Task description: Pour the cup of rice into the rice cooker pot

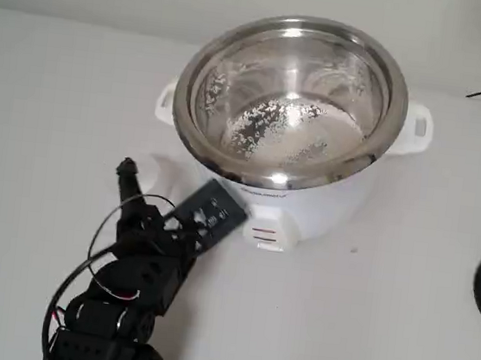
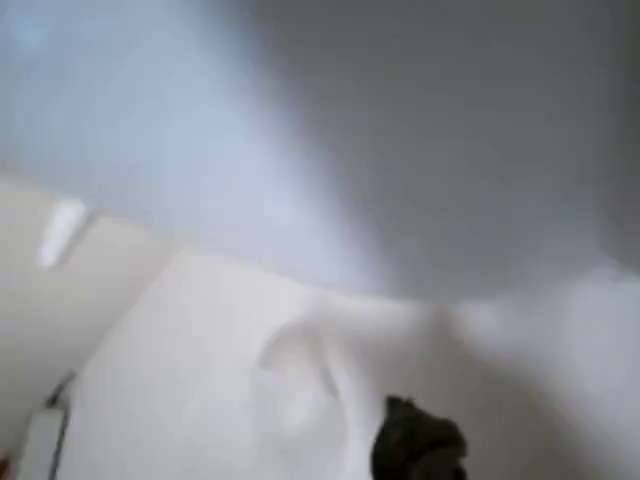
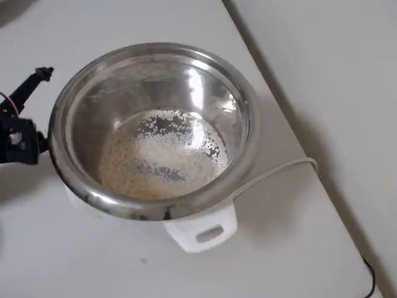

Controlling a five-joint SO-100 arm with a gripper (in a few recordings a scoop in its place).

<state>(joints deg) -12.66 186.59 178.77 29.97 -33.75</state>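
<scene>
- Fixed view: the loose white rice grains [image 1: 285, 129] lie inside the big shiny round steel rice cooker pot [image 1: 238, 49], so the pouring looks done. The black pincer [image 1: 135, 185] hangs low beside the cooker, one finger pointing up; I cannot tell if it is apart or together
- Wrist view: a blurry small whitish plastic cup [image 2: 295, 375] seems to sit on the white table [image 2: 180, 400], near a dark finger [image 2: 415, 440]. Next, the arm should pull away
- Overhead view: rice covers the pot's bottom

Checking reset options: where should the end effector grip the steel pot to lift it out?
The pot by its wide rim, from above: it flares out past the white cooker body, giving a thin edge to pinch; the walls are smooth and curved.
</scene>
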